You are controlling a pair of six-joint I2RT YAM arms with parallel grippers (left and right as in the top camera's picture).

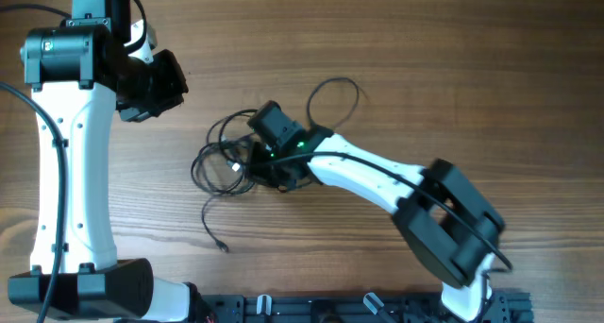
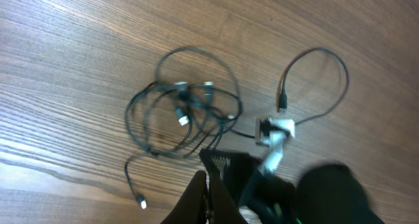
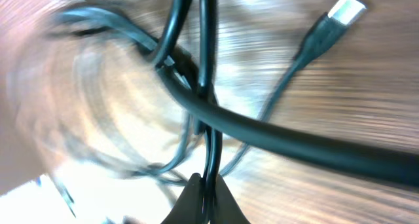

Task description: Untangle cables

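A knot of thin black cables (image 1: 231, 162) lies near the middle of the wooden table (image 1: 453, 59). One wide loop (image 2: 319, 49) spreads out to one side of the knot, and a single loose end (image 1: 223, 248) trails away from it toward the near edge.

The right arm reaches in from the near right corner, and the right pincer (image 1: 267, 164) is down at the edge of the knot. In the right wrist view its fingertips are pressed together at the bottom of the picture with a thin black cable running down between them. The picture is blurred there, but the pincer appears to be clamped on that strand. A thicker black cable (image 3: 294, 142) crosses in front of it, and a silver plug (image 3: 344, 9) lies on the wood at upper right.

The left pincer (image 1: 160, 82) hangs well apart from the cables, off to the far left of the table. In the left wrist view its fingertips meet with nothing between them, and the whole knot shows on the table beyond them.
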